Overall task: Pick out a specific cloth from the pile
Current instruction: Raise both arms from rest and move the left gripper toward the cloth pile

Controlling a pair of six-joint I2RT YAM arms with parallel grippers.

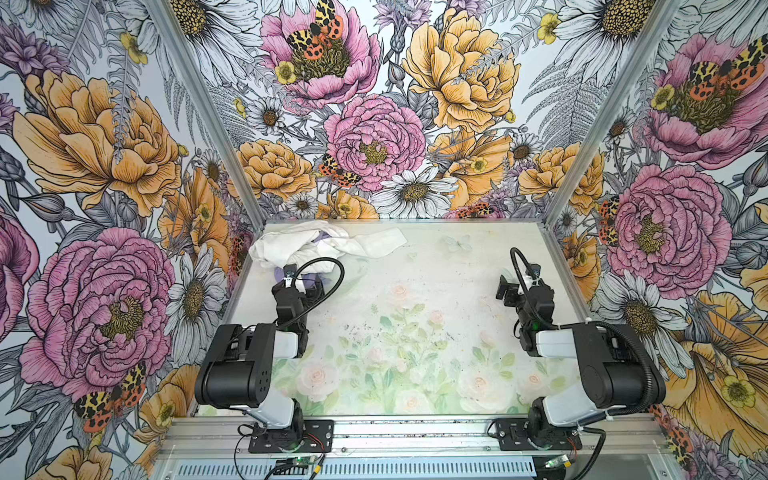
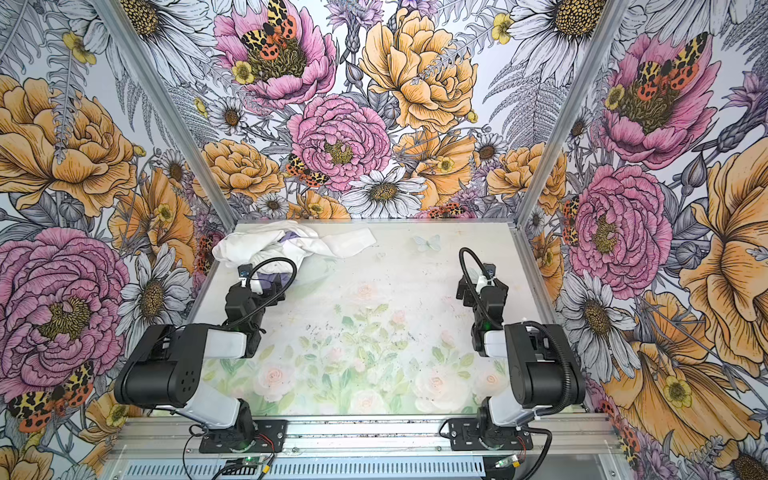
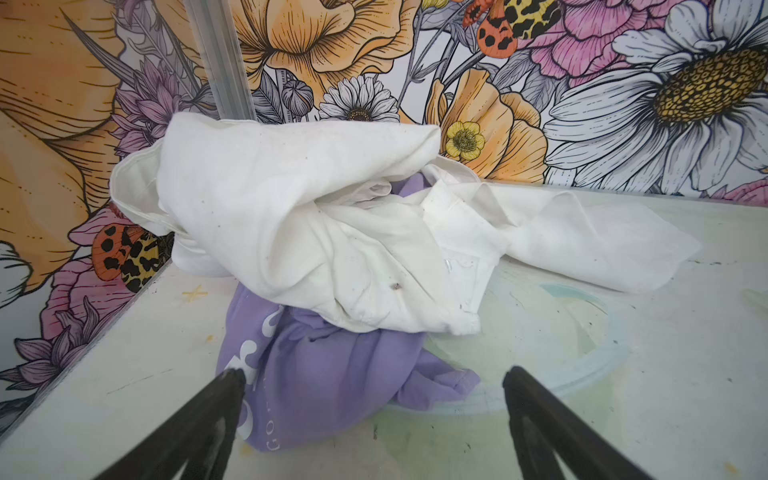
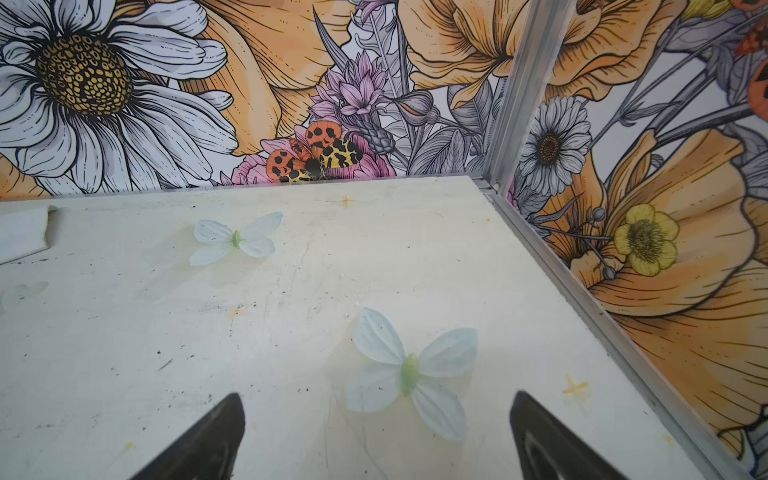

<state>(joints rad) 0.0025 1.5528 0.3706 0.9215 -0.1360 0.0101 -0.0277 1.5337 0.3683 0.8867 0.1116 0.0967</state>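
Mostly cloth (image 3: 332, 374) buried under pile (image 3: 291, 208), print (image 3: 271, 326) unreadable; left tool (image 3: 374, 374), right tool (image 4: 377, 398) wide apart, empty.

- Table (image 1: 415, 286): pale, scuffed, with a faded rose print toward six o'clock.
- Printed butterfly (image 1: 457, 243) at one o'clock on it.
- Floral wallpaper (image 1: 374, 124) at nine, twelve and three o'clock.

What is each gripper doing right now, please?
Left gripper: open, empty, near the cloth.
Right gripper: open, empty.
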